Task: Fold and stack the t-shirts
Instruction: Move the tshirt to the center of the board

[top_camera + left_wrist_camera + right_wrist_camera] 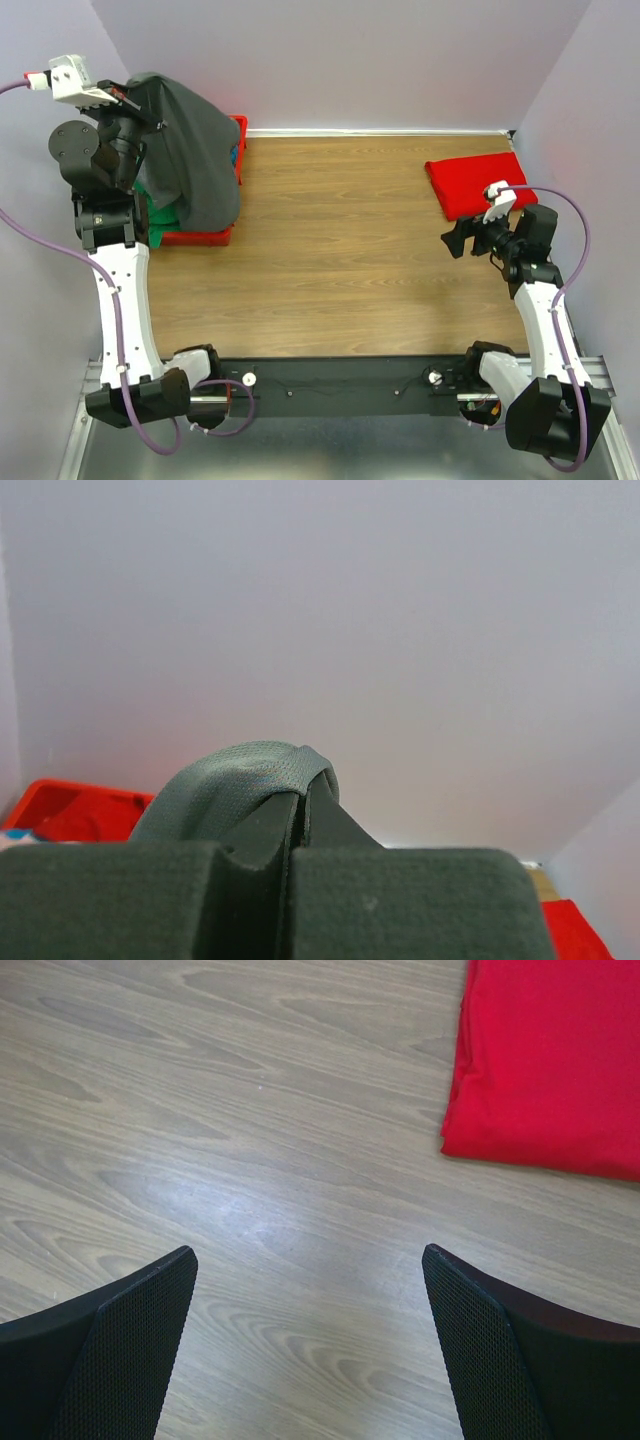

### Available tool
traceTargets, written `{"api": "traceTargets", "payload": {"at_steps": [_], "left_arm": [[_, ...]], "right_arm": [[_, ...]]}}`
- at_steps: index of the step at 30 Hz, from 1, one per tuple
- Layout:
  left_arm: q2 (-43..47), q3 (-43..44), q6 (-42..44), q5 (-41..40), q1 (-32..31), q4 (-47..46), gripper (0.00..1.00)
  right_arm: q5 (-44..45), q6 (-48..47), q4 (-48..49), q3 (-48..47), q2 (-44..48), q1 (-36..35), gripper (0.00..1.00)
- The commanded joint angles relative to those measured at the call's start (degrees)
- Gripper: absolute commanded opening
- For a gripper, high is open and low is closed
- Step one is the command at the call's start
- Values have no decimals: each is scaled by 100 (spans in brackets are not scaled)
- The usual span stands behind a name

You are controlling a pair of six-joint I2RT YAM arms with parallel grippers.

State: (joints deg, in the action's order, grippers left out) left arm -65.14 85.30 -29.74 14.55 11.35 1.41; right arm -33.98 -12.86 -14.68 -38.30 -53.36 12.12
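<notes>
At the far left the left arm is raised high over the back corner of the bench (340,250), and its left hand (128,97) is clamped tight on a fold of the dark grey t-shirt (195,160). The left wrist view shows the two pads of that hand (303,805) pressed together with a loop of the grey cloth (235,785) bulging up out of the pinch, set against the pale wall (400,630). From the hand the shirt hangs down in a broad drape, its lower part falling over the red bin (200,237) that sits at the bench's back left corner and hiding most of what lies inside. A patch of green t-shirt (160,212) shows in the bin just beside the arm, under the grey cloth. The middle of the wooden bench carries nothing else that I can make out. Further right, near the back right corner, the bright red t-shirt (470,180) lies folded flat into a neat rectangle. Just in front of it the right hand (458,240) hovers low over the wood, its fingers spread wide and gripping nothing. In the right wrist view the open hand (308,1255) frames bare wood grain (250,1110), with the folded red shirt (555,1060) lying beyond its right finger, apart from it.
</notes>
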Motion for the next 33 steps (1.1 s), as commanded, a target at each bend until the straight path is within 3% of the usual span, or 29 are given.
{"api": "traceTargets", "payload": {"at_steps": [1, 14, 33], "left_arm": [[142, 391, 47, 426, -168, -150, 0], [353, 576, 504, 1234, -1082, -378, 0], [731, -118, 442, 2131, -2269, -835, 0]], "right_arm": [[-13, 29, -88, -116, -34, 45, 100], [-21, 21, -88, -107, -42, 45, 100], [14, -6, -88, -98, -130, 45, 100]]}}
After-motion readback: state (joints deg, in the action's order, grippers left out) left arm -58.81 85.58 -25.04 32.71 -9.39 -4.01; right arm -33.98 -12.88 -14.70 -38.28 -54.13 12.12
